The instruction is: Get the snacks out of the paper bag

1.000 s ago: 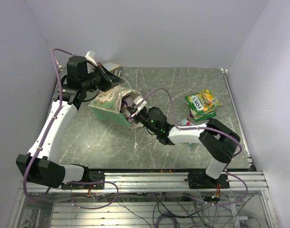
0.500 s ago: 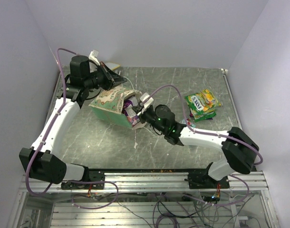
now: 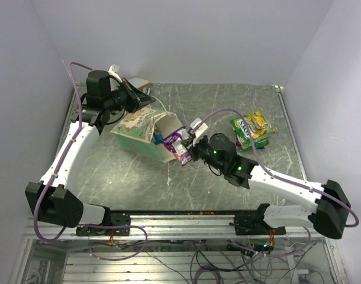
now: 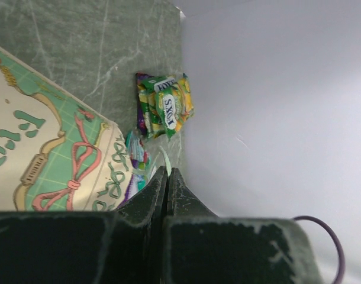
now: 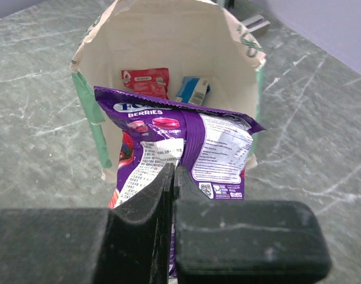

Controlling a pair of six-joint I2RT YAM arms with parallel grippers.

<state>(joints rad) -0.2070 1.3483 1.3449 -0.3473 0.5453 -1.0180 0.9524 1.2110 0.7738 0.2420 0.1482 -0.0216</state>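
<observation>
At the mouth of the paper bag (image 3: 136, 127), which lay on its side on the worktop (image 3: 139, 177) with its opening turned toward 4 o'clock, the right hand (image 3: 191, 147) was clamped on the purple packet (image 3: 181, 152). Its fingers were closed tight on the packet's near edge. The packet sat just outside the torn rim, close to touching it, with its long axis running roughly from 11 to 5 o'clock in the top view. From the right wrist view a red packet (image 5: 144, 78) and a blue and white packet (image 5: 192, 90) lay deep inside against the cream back wall. The green and yellow packets (image 3: 251, 129) lay in a heap on the worktop at about 2 o'clock from the right hand, well apart from it and on the right arm's side. That heap was judged the likely drop point. The left hand (image 3: 144, 100) sat at the bag's far edge, at 11 o'clock, closed to a slit. A thin pale strand showed at its tips, apparently a handle string, so it was judged to be steadying the bag.
</observation>
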